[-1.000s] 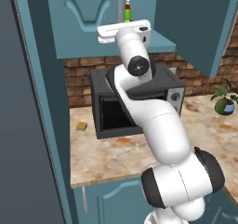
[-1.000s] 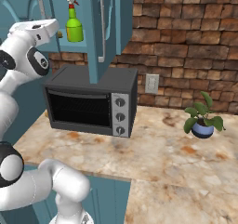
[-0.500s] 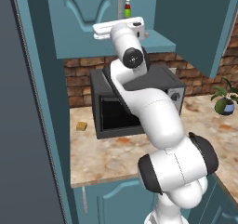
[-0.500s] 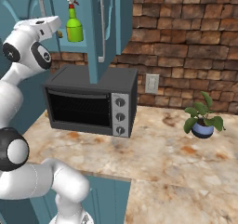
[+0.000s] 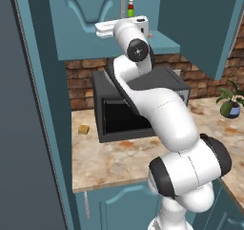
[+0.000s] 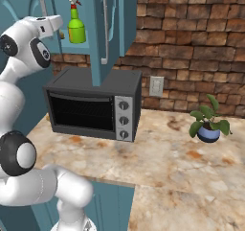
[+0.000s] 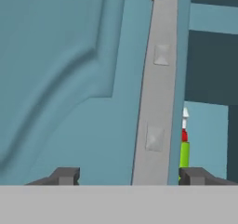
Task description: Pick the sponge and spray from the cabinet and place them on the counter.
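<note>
Between the claw [image 7: 128,175] tips: cabinet [image 7: 56,79] door edge is straddled, jaws spread, nothing gripped | just beyond right tip: spray [image 7: 184,153] is seen on shelf [image 6: 76,44], so door likely needs swinging open.

A green spray [image 6: 76,28] with a white-and-red top stands upright on the shelf of the teal cabinet [image 6: 103,28], its right door open, its left door shut, above the beige marbled counter [image 6: 177,165], where a small tan block [image 5: 84,129] lies.
</note>
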Available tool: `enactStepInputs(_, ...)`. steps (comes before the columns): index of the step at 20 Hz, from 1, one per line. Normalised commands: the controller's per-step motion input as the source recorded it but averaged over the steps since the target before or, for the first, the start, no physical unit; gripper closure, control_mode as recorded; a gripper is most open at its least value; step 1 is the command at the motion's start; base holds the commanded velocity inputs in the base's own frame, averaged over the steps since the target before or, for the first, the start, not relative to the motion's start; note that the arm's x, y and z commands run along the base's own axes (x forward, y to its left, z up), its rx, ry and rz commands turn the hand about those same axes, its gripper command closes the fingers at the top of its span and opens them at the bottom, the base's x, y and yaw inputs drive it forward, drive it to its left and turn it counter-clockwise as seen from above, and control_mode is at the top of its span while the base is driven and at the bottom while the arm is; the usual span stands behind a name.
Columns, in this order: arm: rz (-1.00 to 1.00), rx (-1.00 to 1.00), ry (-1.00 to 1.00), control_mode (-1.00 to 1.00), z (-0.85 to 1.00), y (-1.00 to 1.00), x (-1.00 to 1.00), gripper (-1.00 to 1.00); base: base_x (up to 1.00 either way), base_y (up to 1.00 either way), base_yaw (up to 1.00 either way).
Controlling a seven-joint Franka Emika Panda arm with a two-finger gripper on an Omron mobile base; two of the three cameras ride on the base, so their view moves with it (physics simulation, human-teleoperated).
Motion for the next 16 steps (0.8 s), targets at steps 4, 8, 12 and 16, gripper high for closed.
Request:
enactStepInputs(4,0.00,0.05,0.16,-1.00,-0.04,0.19,0.42,1.00,0.00,0.00,0.00)
enactStepInputs(8,0.00,0.00,0.14,-1.00,-0.16,0.54,0.22,1.00,0.00,0.00,0.00)
enactStepInputs(12,0.00,0.00,0.18,-1.00,-0.27,0.80,0.04,1.00,0.00,0.00,0.00)
enactStepInputs(16,0.00,-0.03,0.16,-1.00,-0.35,0.98,0.00,1.00,0.00,0.00,0.00)
